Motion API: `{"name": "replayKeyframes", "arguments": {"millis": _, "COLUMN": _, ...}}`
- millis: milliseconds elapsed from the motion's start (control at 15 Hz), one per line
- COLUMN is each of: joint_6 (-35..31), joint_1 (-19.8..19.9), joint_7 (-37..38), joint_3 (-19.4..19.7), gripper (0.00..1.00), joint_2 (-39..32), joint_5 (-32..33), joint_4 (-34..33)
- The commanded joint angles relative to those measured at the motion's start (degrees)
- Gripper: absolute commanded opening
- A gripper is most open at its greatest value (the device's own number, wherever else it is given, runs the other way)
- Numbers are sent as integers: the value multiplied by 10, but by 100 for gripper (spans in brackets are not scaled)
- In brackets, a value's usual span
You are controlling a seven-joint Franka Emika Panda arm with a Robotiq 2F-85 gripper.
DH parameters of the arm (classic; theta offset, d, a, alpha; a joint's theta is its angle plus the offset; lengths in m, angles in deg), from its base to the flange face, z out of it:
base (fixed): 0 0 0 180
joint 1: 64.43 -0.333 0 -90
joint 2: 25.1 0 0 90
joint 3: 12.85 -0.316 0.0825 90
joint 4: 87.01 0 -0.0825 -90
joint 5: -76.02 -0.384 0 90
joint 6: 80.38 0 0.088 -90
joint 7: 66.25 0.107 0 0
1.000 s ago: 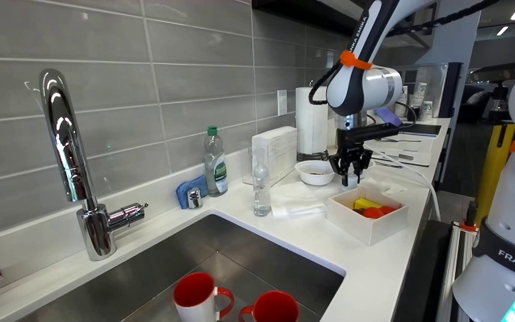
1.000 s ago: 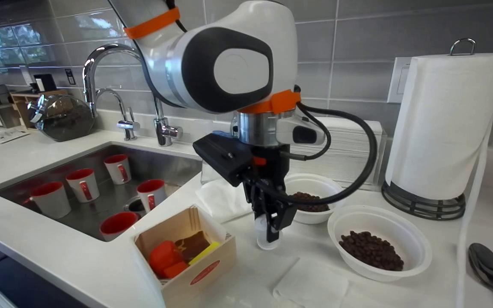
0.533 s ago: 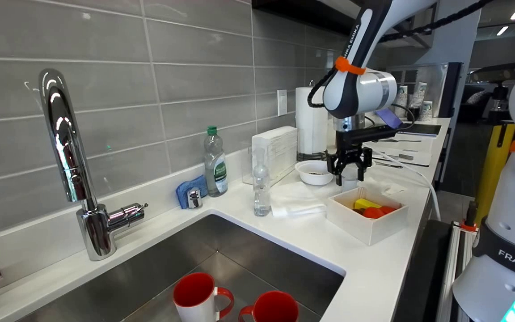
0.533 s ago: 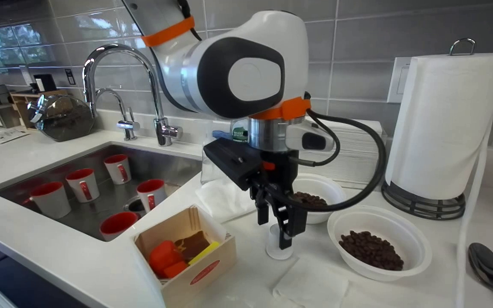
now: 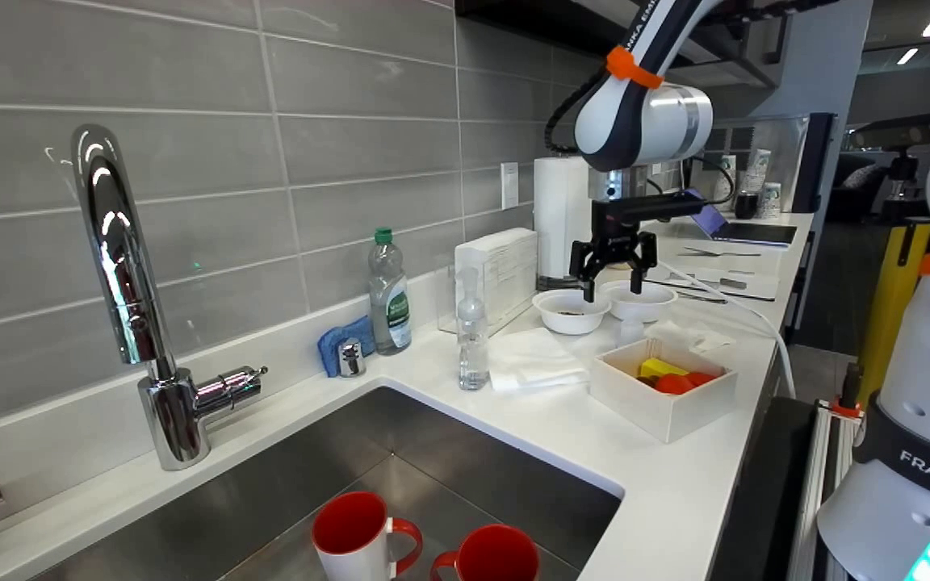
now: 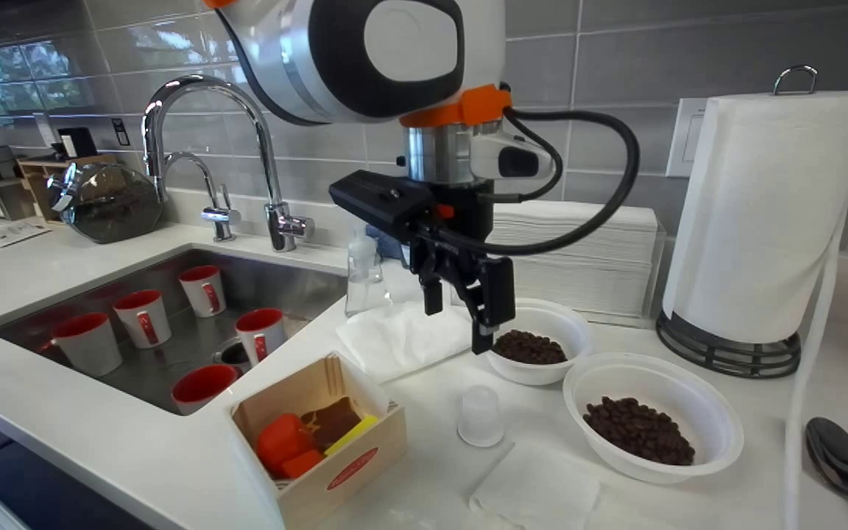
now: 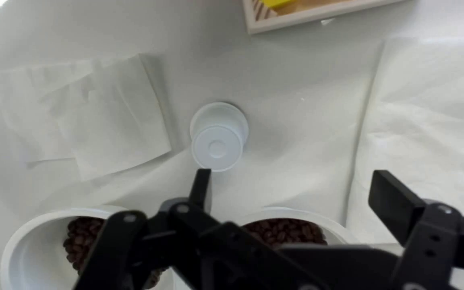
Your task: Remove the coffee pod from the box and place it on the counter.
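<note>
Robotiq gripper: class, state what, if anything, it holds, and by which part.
Nothing is held: the Robotiq gripper is open, and the white coffee pod stands below, apart from it.

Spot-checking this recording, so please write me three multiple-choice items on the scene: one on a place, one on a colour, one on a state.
1. Where is the coffee pod?
A. Inside the box
B. Between the box and the white bowls
C. In the sink

2. What colour are the insides of the white mugs in the sink?
A. Blue
B. Yellow
C. Red

3. How are the fingers?
A. Apart, holding nothing
B. Shut on the coffee pod
C. Shut, holding nothing

1 B: the wrist view shows box and bowls on opposite sides of the coffee pod.
2 C: red shows inside them in both exterior views.
3 A: the wrist view shows a wide gap, nothing gripped.
</note>
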Motion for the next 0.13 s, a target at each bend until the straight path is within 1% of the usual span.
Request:
{"name": "replayKeyframes", "arguments": {"millis": 0, "joint_6": 29, "joint_1": -7, "joint_7": -9, "joint_3": -8, "gripper": 100, "joint_2": 54, "joint_5": -9, "joint_4": 17}}
{"name": "replayKeyframes", "arguments": {"millis": 67, "joint_6": 35, "joint_1": -7, "joint_7": -11, "joint_3": -10, "gripper": 100, "joint_2": 62, "joint_5": -11, "joint_4": 18}}
